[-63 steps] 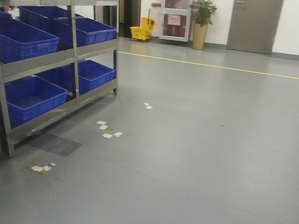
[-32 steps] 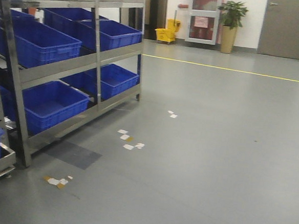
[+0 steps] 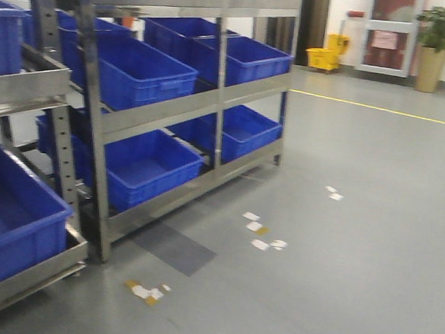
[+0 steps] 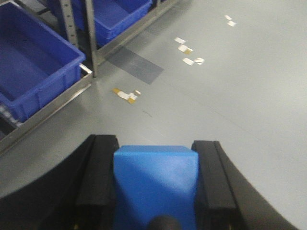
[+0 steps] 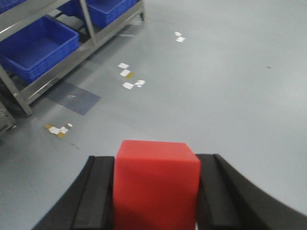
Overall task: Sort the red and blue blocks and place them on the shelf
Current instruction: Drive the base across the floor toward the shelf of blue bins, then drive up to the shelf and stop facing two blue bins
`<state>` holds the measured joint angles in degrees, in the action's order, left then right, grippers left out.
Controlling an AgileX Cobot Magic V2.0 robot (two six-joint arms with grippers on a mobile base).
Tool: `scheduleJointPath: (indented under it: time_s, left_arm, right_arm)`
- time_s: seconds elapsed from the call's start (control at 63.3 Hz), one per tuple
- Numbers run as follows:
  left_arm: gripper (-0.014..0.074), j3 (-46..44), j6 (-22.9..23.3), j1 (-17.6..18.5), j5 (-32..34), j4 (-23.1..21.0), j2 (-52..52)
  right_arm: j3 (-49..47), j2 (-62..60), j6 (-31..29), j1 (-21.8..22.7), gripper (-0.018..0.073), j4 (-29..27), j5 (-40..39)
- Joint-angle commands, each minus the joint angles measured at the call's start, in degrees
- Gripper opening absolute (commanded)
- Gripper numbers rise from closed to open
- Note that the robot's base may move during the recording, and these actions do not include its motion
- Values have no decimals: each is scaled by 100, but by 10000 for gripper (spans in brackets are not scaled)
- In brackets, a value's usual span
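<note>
Left claw (image 4: pixel 154 160) is clamped on the blue block (image 4: pixel 156 184), pads tight against both its sides. Right claw (image 5: pixel 156 167) grips the red block (image 5: pixel 156 189) the same way. Both are over grey floor (image 5: pixel 230 96). The shelf (image 3: pixel 173 110) stands on the left, loaded with dark-blue bins (image 3: pixel 145 74), with tape scraps (image 3: pixel 260 234) near its foot.

No legible text anywhere; pink notice (image 3: pixel 384 39) on the far door (image 3: pixel 389 62) too blurred

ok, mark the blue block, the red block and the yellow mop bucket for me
blue block (image 4: pixel 156 184): left wrist view, middle of its near face.
red block (image 5: pixel 156 191): right wrist view, near face.
yellow mop bucket (image 3: pixel 323 59): front-facing view, bucket body.
</note>
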<state>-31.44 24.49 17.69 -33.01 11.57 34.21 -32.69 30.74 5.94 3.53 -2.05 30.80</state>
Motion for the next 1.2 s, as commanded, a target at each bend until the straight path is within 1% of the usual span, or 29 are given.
scheduleJointPath:
  time_s: [0.0, 1.184]
  left_arm:
    - [125, -175, 33, -2, 413, 47, -9]
    - [125, -175, 33, -2, 413, 47, -9]
  right_arm:
    - [-151, 3, -40, -23, 50, 30, -446]
    - [-151, 3, -40, -23, 50, 30, -446]
